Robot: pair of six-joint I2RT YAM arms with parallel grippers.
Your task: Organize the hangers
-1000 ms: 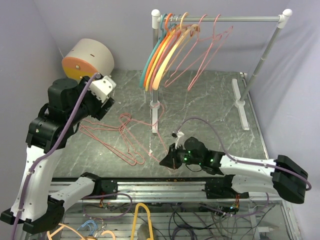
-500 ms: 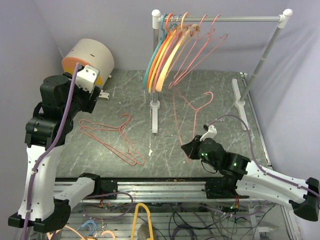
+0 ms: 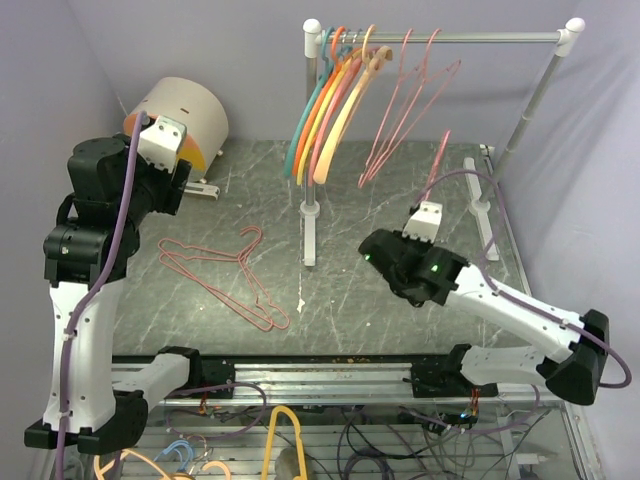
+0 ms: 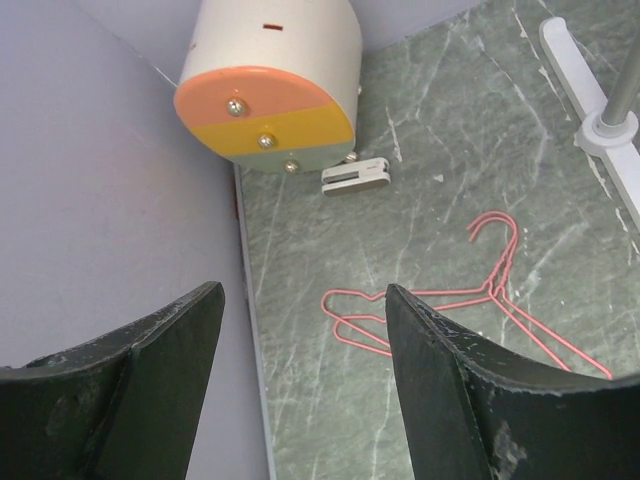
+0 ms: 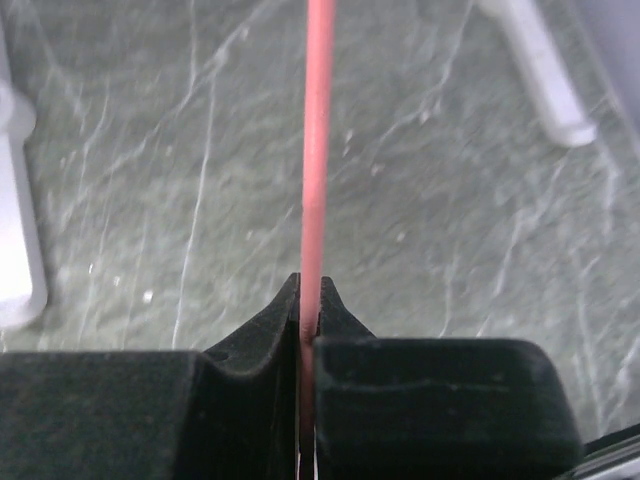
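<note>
The right hand is clenched on a pink hanger, while the left hand hangs released above other hangers on the table.

The left arm stands tall from its base at the near left edge of the bench. Its white lower link is upright, and the black elbow and wrist fold over at the top. Its tool looks down at the bench, its two dark fingers spread wide with nothing between them.

The right arm reaches low from its base at the near right. Its white forearm slants left and away and ends in a black wrist. Its tool is pinched tight on a thin pink hanger, whose wire runs straight out from between the fingertips.
</note>
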